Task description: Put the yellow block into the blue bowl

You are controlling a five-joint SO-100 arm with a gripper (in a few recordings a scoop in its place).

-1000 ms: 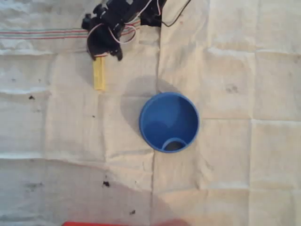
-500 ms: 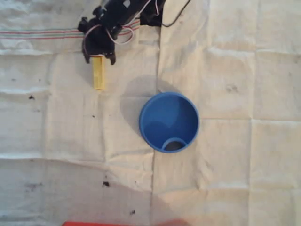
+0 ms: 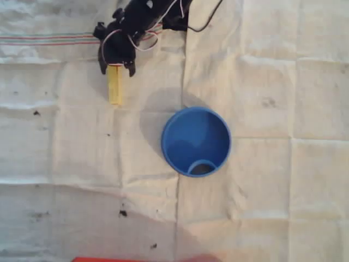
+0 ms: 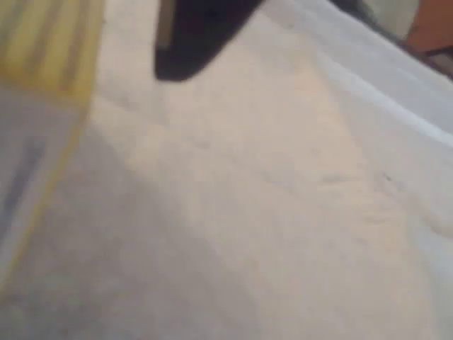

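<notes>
The yellow block (image 3: 114, 85) lies flat on the cloth, its long side running up and down in the overhead view, up and to the left of the blue bowl (image 3: 196, 141) and well apart from it. My gripper (image 3: 115, 67) sits over the block's upper end with one dark finger on each side of it, jaws apart; I cannot tell whether either finger touches the block. In the wrist view the block (image 4: 49, 42) is a blurred yellow shape at the upper left, with one finger (image 4: 195, 35) dark beside it.

My worry is the grip. I am straddling only the very end of the bar, so if I close here it may pivot or droop once lifted, and could slip out on the way to the bowl. If my fingers come down unevenly, one may nudge the block sideways instead of pinching it.

The cloth (image 3: 272, 207) is pale, creased and wrinkled, with red stripes (image 3: 49, 39) near the top and a few dark specks; a fold could snag a fingertip. A strip of something red (image 3: 109, 259) shows at the bottom edge.
</notes>
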